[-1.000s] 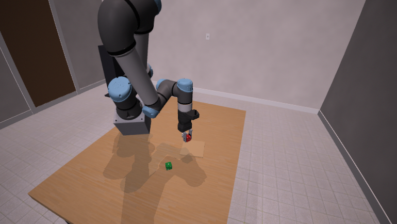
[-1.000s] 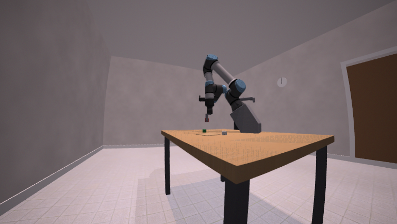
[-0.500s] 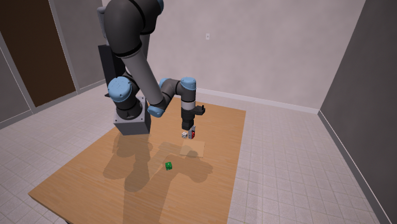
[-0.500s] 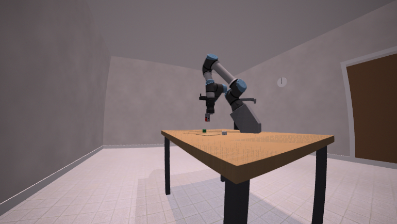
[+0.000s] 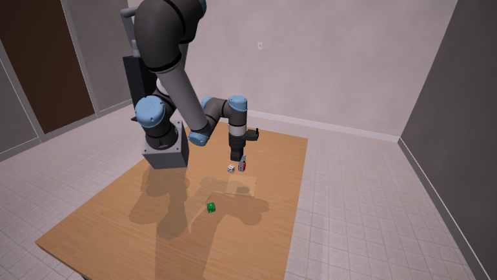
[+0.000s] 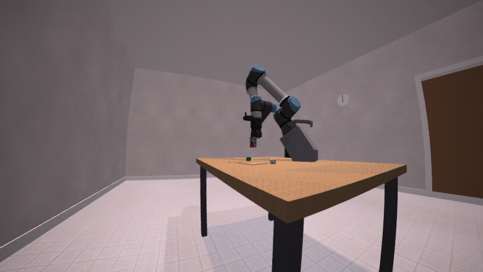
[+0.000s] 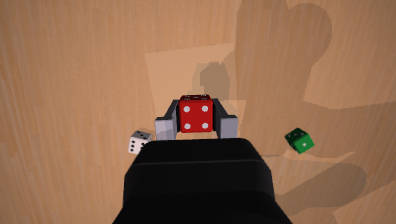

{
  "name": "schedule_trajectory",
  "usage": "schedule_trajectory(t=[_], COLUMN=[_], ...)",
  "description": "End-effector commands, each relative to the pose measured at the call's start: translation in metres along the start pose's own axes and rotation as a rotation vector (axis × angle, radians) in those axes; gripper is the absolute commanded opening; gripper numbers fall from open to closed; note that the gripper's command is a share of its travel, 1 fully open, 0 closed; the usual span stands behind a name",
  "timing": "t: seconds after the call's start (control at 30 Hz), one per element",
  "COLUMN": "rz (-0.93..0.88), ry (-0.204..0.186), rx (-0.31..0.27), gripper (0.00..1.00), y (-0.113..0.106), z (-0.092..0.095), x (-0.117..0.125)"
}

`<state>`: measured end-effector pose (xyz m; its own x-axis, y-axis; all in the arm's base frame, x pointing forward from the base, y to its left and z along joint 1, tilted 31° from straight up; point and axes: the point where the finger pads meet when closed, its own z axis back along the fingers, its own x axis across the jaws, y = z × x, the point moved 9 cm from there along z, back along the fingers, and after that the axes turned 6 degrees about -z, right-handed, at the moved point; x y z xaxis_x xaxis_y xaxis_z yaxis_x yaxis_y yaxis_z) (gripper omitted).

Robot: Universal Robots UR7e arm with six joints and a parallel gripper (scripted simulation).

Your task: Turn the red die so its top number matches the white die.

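Red die (image 7: 195, 116) sits clamped between the two grey fingers of the end effector (image 7: 195, 125), in the middle of the wrist view, with its four-dot face turned toward the camera. The end effector is closed on the die and holds it in the air; in the exterior view the die (image 6: 252, 144) hangs well above the desk (image 6: 304, 188), just right of the frame's centre.

In the top view the end effector (image 5: 242, 164) points straight down near the middle of the frame, and the red die (image 5: 244, 165) shows only as a sliver beside one finger. A white die (image 5: 231, 168) lies on the desk just to the left of it in that view. In the wrist view the white die (image 7: 139, 142) appears at lower left of the fingers, with six dots on its top face.

The mat (image 5: 248, 181), a pale square barely lighter than the wood, lies below the end effector in the top view, partly under the arm's shadow. A green die (image 5: 210, 207) rests on the desk lower left of the mat, apart from it. In the wrist view the green die (image 7: 299, 140) is at right.
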<state>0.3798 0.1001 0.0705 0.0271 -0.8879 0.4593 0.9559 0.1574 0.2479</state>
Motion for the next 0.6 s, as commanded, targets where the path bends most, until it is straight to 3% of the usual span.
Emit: schedule_trajectory(t=[0.0,0.57], rz=[0.012,0.012], ry=[0.000,0.000], rx=[0.002,0.002], gripper=[0.57,0.57], y=[0.0004,0.0004], z=[0.0004,-0.0030], x=[-0.0009,-0.0009])
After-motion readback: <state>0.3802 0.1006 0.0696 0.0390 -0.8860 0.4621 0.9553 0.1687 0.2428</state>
